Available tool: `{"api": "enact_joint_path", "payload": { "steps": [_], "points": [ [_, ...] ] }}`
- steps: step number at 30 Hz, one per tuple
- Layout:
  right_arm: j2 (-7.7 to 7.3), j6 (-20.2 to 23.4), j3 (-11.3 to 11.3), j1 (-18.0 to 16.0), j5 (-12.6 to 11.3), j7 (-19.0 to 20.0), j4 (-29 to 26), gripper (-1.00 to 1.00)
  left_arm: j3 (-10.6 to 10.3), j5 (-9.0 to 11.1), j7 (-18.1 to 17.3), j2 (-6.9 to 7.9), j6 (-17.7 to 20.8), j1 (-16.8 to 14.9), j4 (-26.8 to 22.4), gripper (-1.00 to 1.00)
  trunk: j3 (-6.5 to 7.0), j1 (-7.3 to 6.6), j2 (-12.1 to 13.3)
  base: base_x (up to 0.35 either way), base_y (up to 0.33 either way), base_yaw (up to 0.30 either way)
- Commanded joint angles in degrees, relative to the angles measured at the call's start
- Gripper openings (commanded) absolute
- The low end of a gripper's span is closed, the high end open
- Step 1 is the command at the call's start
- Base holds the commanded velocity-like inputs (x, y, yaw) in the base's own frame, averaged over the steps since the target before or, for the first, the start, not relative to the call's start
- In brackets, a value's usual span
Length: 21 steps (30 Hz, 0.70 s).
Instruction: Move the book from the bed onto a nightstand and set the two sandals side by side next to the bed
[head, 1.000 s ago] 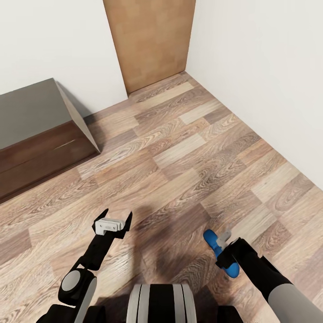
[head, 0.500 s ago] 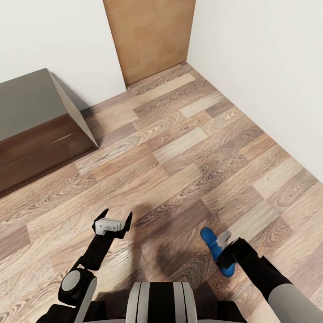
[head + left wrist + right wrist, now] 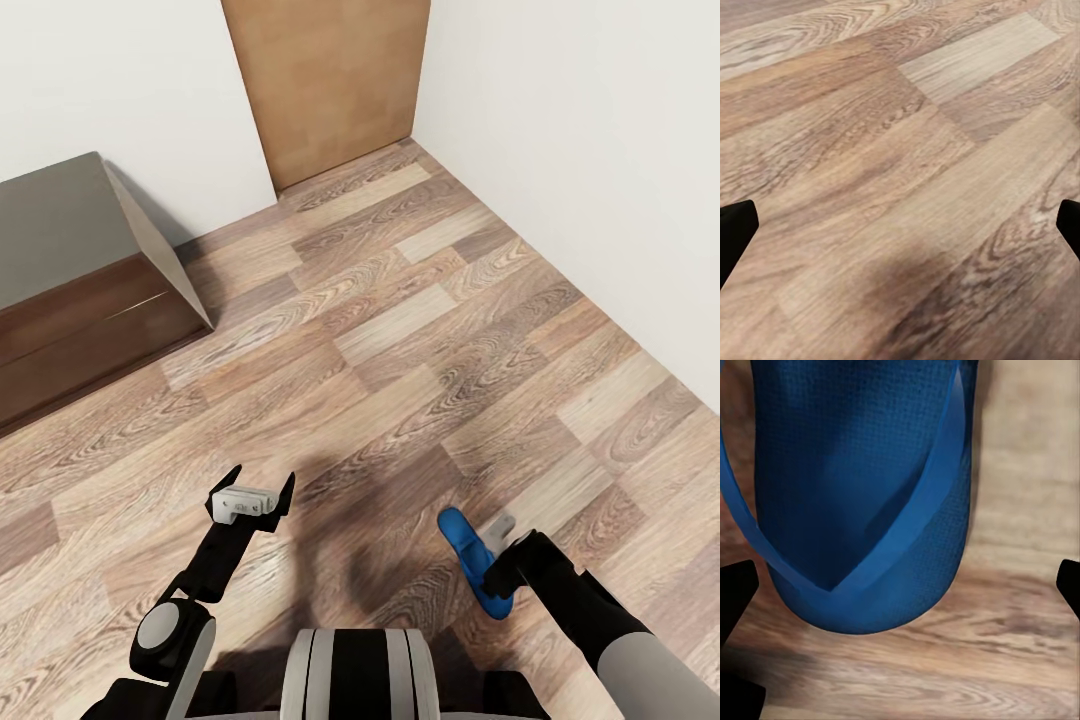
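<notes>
A blue sandal [image 3: 468, 558] lies on the wood-plank floor [image 3: 400, 340] just ahead of the right gripper [image 3: 497, 552], whose fingers stand apart to either side of it in the right wrist view, closed on nothing. The risk, by this reading, is a shallow pinch on the thin sole that lets it slip or skid across the planks. The right arm reaches low and forward; the left gripper [image 3: 254, 490] hovers open over bare floor, near a dark brown cabinet [image 3: 70, 270].
</notes>
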Motion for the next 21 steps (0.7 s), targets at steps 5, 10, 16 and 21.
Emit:
{"api": "enact_joint_path", "payload": {
  "steps": [5, 10, 16, 21],
  "points": [
    [-0.05, 0.14, 0.16, -0.02, 0.67, 0.45, -0.12, 1.0, 0.06, 0.2, -0.25, -0.03, 0.16, -0.01, -0.05, 1.0, -0.03, -0.01, -0.01, 0.0, -0.002, 0.0],
    [-0.05, 0.14, 0.22, -0.02, 0.69, 0.41, -0.07, 1.0, 0.06, 0.21, -0.25, -0.03, 0.16, -0.01, -0.05, 1.0, -0.03, -0.01, -0.01, 0.012, 0.044, 0.0],
    [-0.05, 0.14, 0.24, -0.02, 0.7, 0.4, -0.06, 1.0, 0.06, 0.21, -0.25, -0.03, 0.16, -0.01, -0.05, 1.0, -0.03, -0.01, -0.01, 0.052, 0.149, 0.0],
    [-0.05, 0.14, 0.25, -0.02, 0.7, 0.38, -0.06, 1.0, 0.06, 0.24, -0.25, -0.03, 0.16, -0.01, -0.05, 1.0, -0.03, -0.01, -0.01, 0.008, 0.023, 0.0]
  ]
}}
